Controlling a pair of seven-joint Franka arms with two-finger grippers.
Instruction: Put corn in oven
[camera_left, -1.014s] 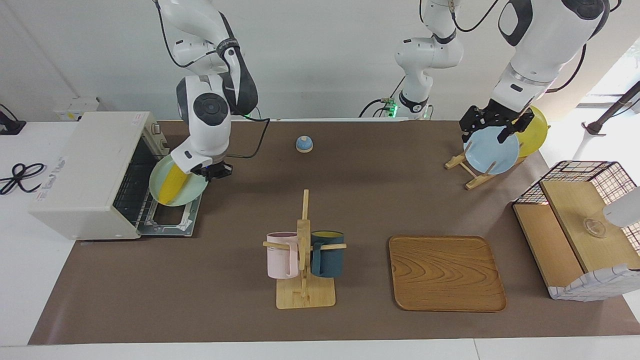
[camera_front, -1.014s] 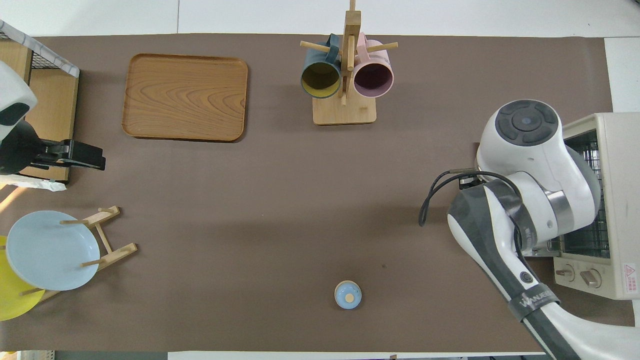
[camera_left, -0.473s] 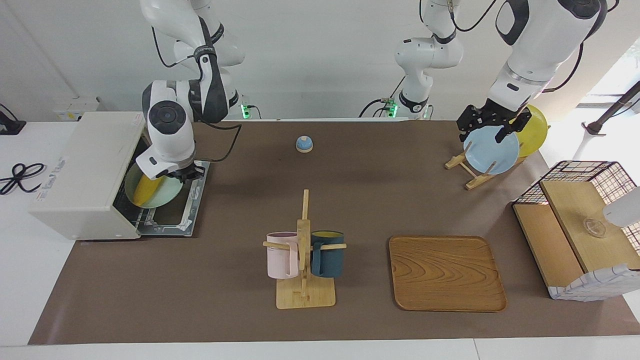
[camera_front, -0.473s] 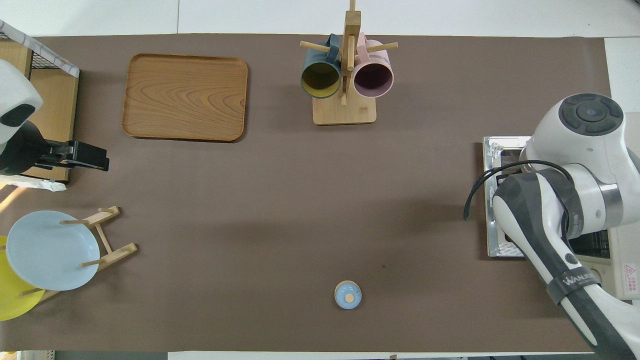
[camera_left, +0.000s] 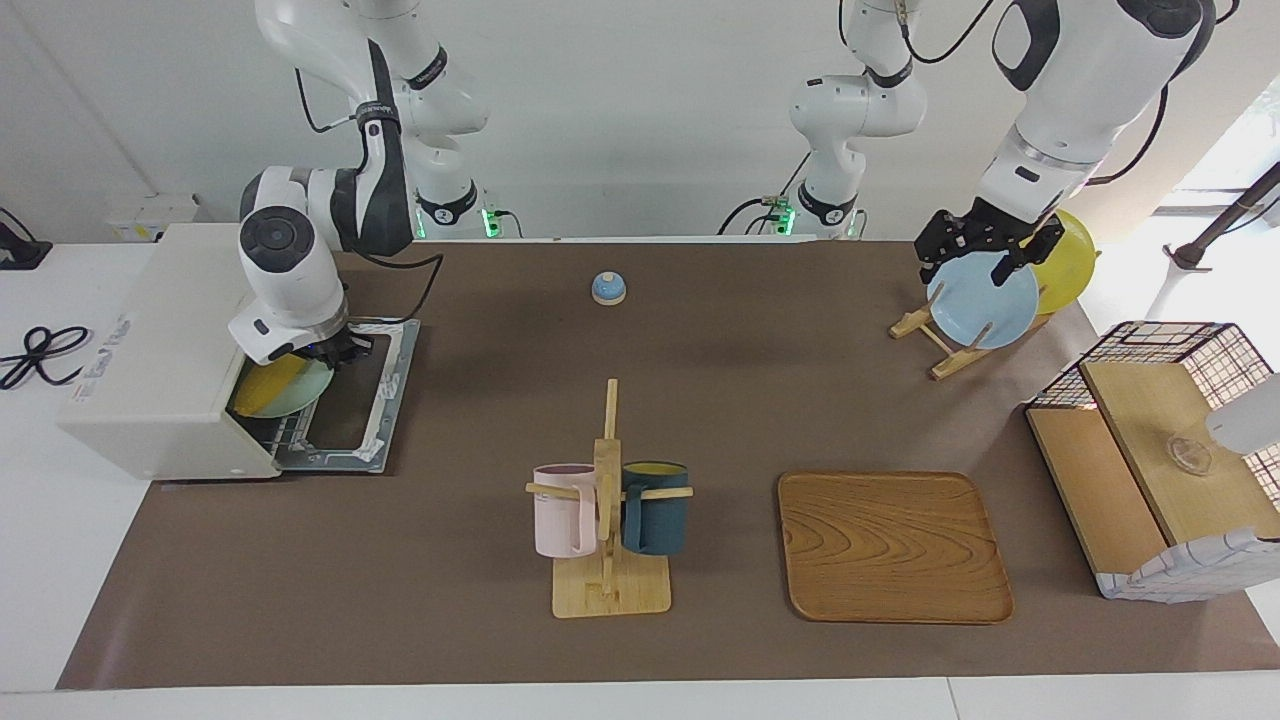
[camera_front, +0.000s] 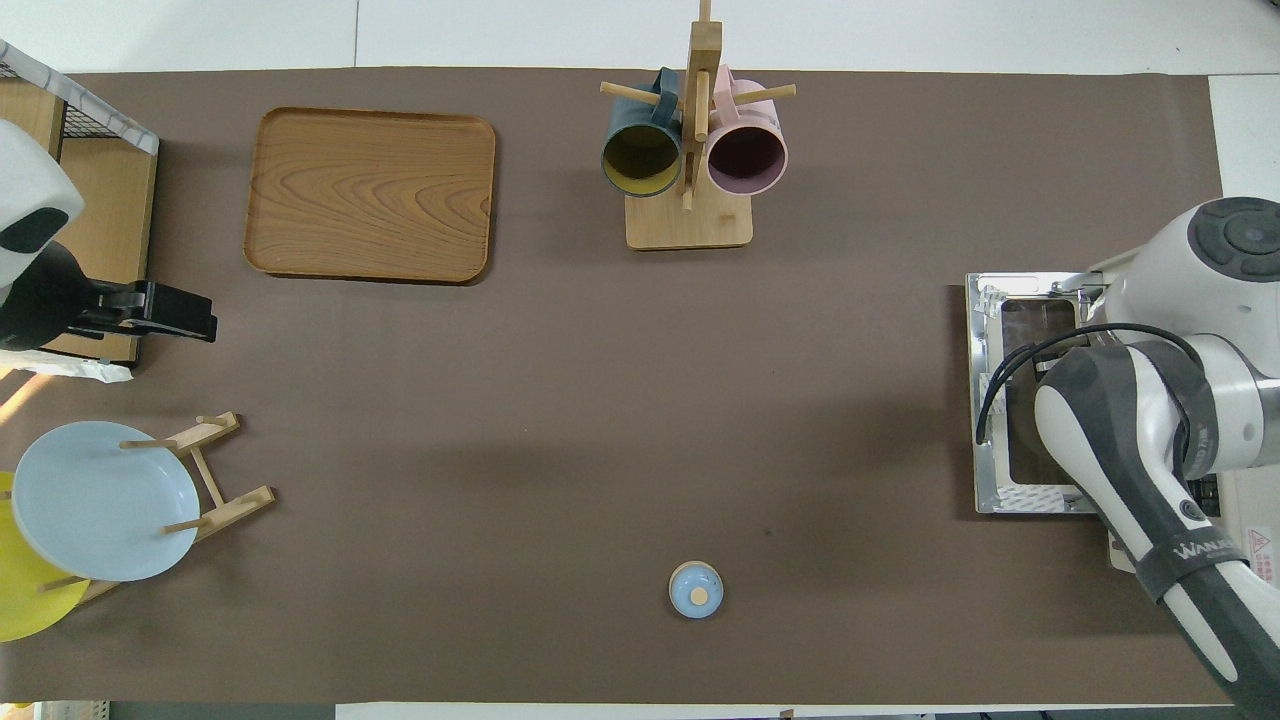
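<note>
Moved since a second ago: right hand (camera_left: 335, 352), carrying a pale green plate (camera_left: 300, 392) with the corn (camera_left: 265, 385) on it, has travelled from above the lowered door (camera_left: 350, 400) into the mouth of the oven (camera_left: 165, 345).

Item 1, corn. Yellow cob lying on the green plate, now partly under the oven's top edge, over the wire rack (camera_left: 270, 435). Not yet set down, by the look of it.

Item 2, right hand. Clamped tight on the plate's rim, at the oven opening, at the right arm's end of the desk (camera_left: 640, 640). Hidden under its own arm in the overhead view.

Item 3, left hand (camera_left: 985, 245). Spread wide, empty, hovering between the tray and the plate rack (camera_left: 940, 350) at the left arm's end; waiting.

Item 4, risks.
- Plate held by one edge only: a tilt could roll the cob off onto the door or the desk.
- Plate edge or wrist may catch the oven's frame or rack wires and jolt the load.
- Release before the plate rests flat on the rack would drop or tip it.
- Plate left too close to the opening would block the door from shutting.
</note>
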